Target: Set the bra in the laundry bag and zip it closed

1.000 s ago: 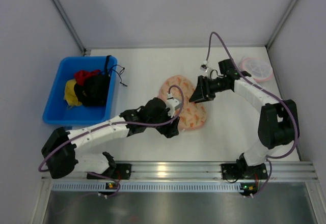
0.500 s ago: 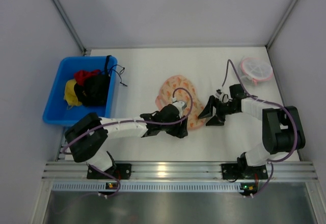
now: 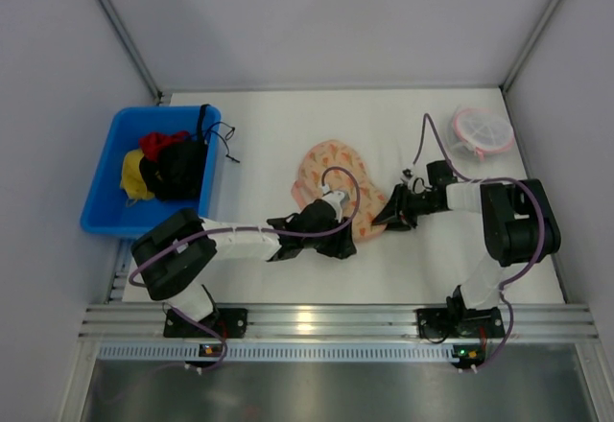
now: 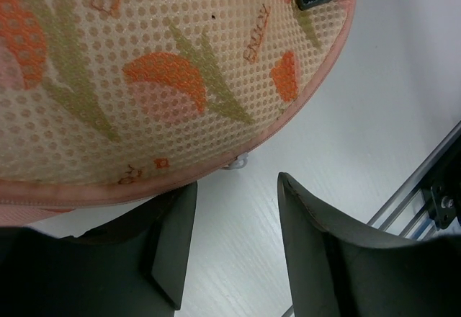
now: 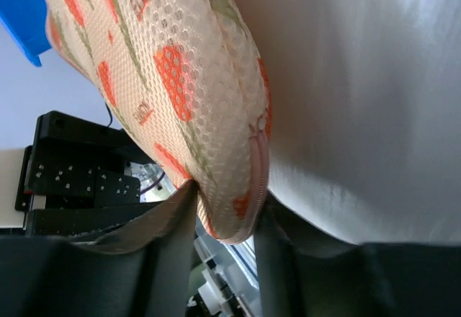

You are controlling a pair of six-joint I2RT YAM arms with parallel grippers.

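The laundry bag (image 3: 333,175) lies flat mid-table, cream-peach mesh with orange prints and a pink zip edge. My left gripper (image 3: 338,246) sits low at its near edge. In the left wrist view the left gripper (image 4: 234,212) is open and empty, with the bag's edge (image 4: 180,86) and a small white zip pull (image 4: 238,163) just ahead of the fingers. My right gripper (image 3: 383,216) is at the bag's right edge. In the right wrist view the right gripper (image 5: 227,220) is closing on the bag's pink-edged rim (image 5: 216,115). The bra shows in no view.
A blue bin (image 3: 104,184) with red, yellow and black clothes stands at the left. A small round pink-rimmed mesh item (image 3: 483,131) lies at the back right. A metal rail (image 3: 317,321) runs along the near edge. Grey walls enclose the table.
My right gripper came down from the bag's upper right to its right edge and is closing on it. My left gripper slid right and lower along the bag's near edge.
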